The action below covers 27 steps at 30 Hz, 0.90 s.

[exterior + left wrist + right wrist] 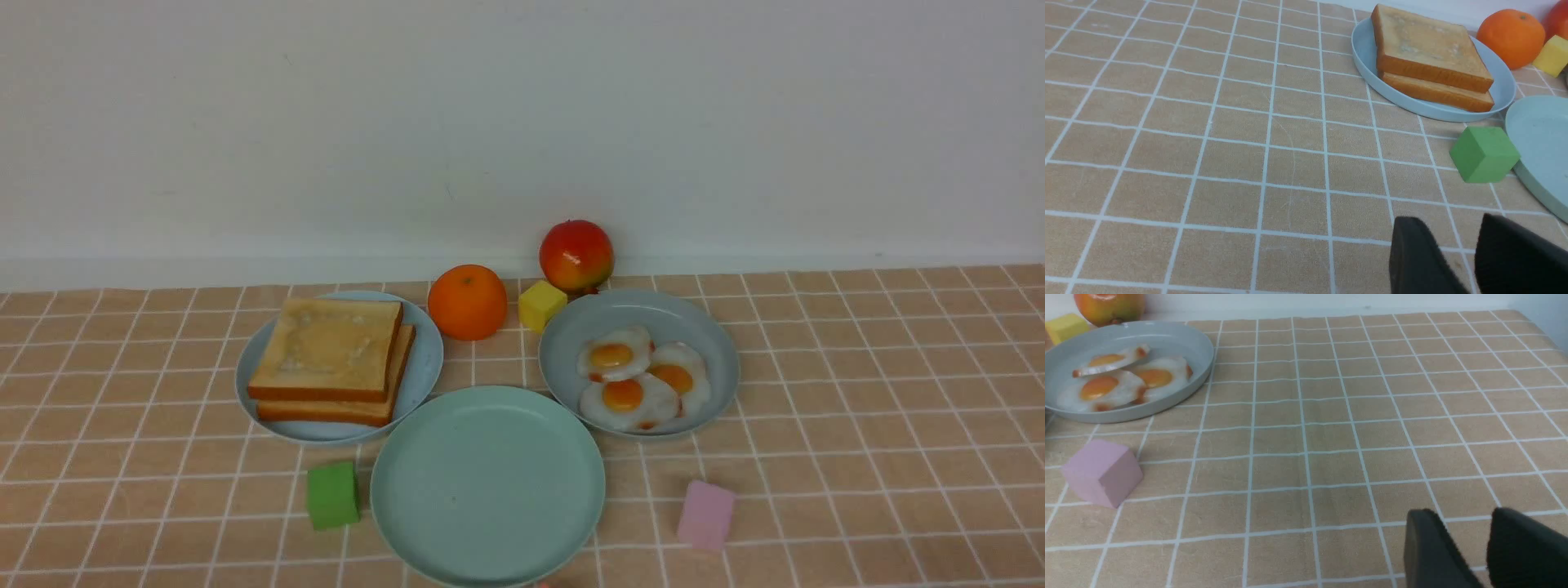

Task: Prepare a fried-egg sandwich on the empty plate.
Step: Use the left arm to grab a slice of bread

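Toast (326, 347) lies well apart from the left claw (1437, 232), whose fingers stand parted, gripping nothing.

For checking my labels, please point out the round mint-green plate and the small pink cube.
Round mint-green plate (488, 488): front view, bare middle.
Small pink cube (1094, 461): right wrist view, side face.

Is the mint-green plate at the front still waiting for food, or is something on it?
Empty: the mint-green plate shows bare surface.

no readable text, no labels, no brands, no numbers, no signs
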Each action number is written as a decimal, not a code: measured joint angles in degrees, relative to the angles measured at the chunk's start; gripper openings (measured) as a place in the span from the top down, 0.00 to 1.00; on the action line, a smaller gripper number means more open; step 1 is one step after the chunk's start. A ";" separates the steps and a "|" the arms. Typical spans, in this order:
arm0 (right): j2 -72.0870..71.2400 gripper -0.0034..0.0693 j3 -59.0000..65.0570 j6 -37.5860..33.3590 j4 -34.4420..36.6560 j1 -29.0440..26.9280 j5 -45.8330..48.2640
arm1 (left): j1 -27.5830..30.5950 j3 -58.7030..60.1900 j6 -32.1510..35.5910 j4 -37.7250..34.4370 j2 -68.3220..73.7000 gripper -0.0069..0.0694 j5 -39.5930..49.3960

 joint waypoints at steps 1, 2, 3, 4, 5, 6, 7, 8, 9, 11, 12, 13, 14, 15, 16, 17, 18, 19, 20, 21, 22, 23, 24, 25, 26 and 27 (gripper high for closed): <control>0.00 0.62 0.00 0.00 0.00 0.00 0.00 | 0.00 0.00 0.00 0.00 0.00 0.60 0.00; 0.00 0.62 0.00 0.00 0.00 0.00 0.00 | 0.00 0.00 0.00 0.00 0.00 0.60 0.00; 0.00 0.62 0.00 0.00 0.00 0.00 0.00 | 0.00 0.00 0.00 0.00 0.00 0.60 0.00; 0.00 0.62 0.00 0.00 0.00 0.00 0.00 | 0.00 0.00 0.00 0.00 0.00 0.60 0.00; 0.00 0.62 0.00 0.00 0.00 0.00 0.00 | 0.00 0.00 0.00 0.00 0.00 0.60 0.00; 0.00 0.62 0.00 0.00 0.00 0.00 0.00 | 0.00 0.00 0.00 0.00 0.00 0.60 0.00; 0.00 0.62 0.00 0.00 0.00 0.00 0.00 | 0.00 0.00 0.00 0.00 0.00 0.60 0.00; 0.00 0.62 0.00 0.00 0.00 0.00 0.00 | 0.00 0.00 0.00 0.00 0.00 0.60 0.00; 0.00 0.62 0.00 0.00 0.00 0.00 0.00 | 0.00 0.00 0.00 0.00 0.00 0.60 0.00; 0.00 0.62 0.00 0.00 0.00 0.00 0.00 | 0.00 0.00 0.00 0.00 0.00 0.60 0.00; 0.00 0.62 0.00 0.00 0.00 0.00 0.00 | 0.00 0.00 0.00 0.00 0.00 0.60 0.00; 0.00 0.62 0.00 0.00 0.00 0.00 0.00 | 0.00 0.00 0.00 0.00 0.00 0.60 0.00; 0.00 0.62 0.00 0.00 0.00 0.00 0.00 | 0.00 0.00 0.00 0.00 0.00 0.60 0.00; 0.00 0.62 0.00 0.00 0.00 0.00 0.00 | 0.00 0.00 0.00 0.00 0.00 0.60 0.00; 0.00 0.62 0.00 0.00 0.00 0.00 0.00 | 0.00 0.00 0.00 0.00 0.00 0.60 0.00; 0.00 0.62 0.00 0.00 0.00 0.00 0.00 | 0.00 0.00 0.00 0.00 0.00 0.60 0.00; 0.00 0.62 0.00 0.00 0.00 0.00 0.00 | 0.00 0.00 0.00 0.00 0.00 0.60 0.00; 0.00 0.62 0.00 0.00 0.00 0.00 0.00 | 0.00 0.00 0.00 0.00 0.00 0.60 0.00; 0.00 0.62 0.00 0.00 0.00 0.00 0.00 | 0.00 0.00 0.00 0.00 0.00 0.60 0.05; 0.00 0.62 0.00 0.00 0.00 0.00 0.00 | 0.00 0.00 0.00 0.00 0.00 0.60 0.05; 0.00 0.62 0.00 0.00 0.00 0.00 0.00 | 0.00 0.00 0.00 0.00 0.00 0.60 0.05; 0.00 0.62 0.00 0.00 0.00 0.00 0.00 | 0.00 0.00 0.00 0.00 0.00 0.60 0.05; 0.00 0.62 0.00 0.00 0.00 0.00 0.00 | 0.00 0.00 0.00 0.00 0.00 0.60 0.05; 0.00 0.62 0.00 0.00 0.00 0.00 0.00 | 0.00 0.00 0.00 0.14 0.00 0.60 0.05; 0.00 0.62 0.00 0.00 -0.02 0.00 0.00 | 0.00 0.00 0.41 0.94 0.00 0.60 0.05; 0.00 0.62 0.00 0.00 -0.07 0.00 0.00 | 0.00 0.00 0.72 2.00 0.00 0.60 0.05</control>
